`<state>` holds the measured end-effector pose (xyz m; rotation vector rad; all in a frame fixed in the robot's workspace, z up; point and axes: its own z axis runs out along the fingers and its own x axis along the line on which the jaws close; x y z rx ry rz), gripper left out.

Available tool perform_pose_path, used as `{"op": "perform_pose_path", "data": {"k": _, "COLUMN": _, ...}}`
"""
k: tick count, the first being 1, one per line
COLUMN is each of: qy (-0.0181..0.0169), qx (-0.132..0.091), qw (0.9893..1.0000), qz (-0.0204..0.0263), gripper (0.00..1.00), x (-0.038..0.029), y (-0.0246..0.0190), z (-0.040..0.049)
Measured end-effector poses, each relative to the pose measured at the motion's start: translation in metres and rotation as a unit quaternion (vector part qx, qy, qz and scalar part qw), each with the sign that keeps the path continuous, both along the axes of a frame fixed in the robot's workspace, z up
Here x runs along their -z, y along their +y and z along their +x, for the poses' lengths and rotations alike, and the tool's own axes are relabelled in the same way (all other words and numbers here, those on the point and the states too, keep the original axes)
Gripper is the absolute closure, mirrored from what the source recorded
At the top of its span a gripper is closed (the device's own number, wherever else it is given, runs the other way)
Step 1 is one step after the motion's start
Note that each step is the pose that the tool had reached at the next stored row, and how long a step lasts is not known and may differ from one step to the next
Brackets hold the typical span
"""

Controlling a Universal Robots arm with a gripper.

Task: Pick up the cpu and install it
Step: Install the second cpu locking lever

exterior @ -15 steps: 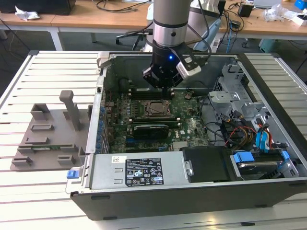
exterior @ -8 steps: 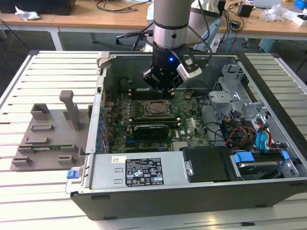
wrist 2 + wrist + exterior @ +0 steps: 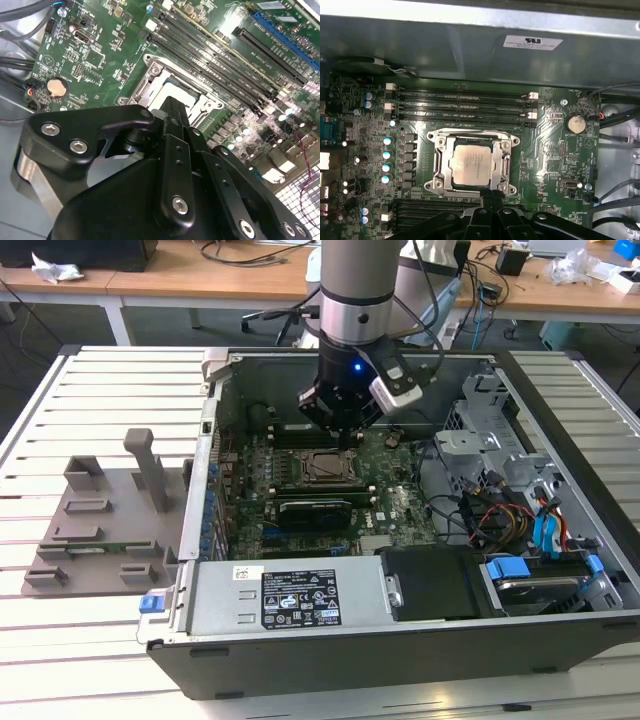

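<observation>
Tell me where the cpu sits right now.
In the first wrist view the cpu lies flat inside the motherboard socket frame, below the memory slots, with the gripper just at the frame's edge.

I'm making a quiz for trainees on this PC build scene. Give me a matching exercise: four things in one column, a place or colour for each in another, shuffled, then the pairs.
1. cpu
2. gripper
3. grey holder tray
4. coin battery

A. round, silver, on the green motherboard
B. outside the case, at the exterior view's left
C. inside the socket frame
D. above the socket

1-C, 2-D, 3-B, 4-A
</observation>
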<state>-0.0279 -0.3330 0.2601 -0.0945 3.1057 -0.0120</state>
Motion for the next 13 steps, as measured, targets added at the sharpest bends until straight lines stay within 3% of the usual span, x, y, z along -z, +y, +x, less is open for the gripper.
{"op": "perform_pose_path", "data": {"k": 13, "qy": 0.0, "qx": 0.0, "qw": 1.0, "qz": 0.0, "gripper": 0.89, "x": 0.0016, "y": -0.0209, "z": 0.0}}
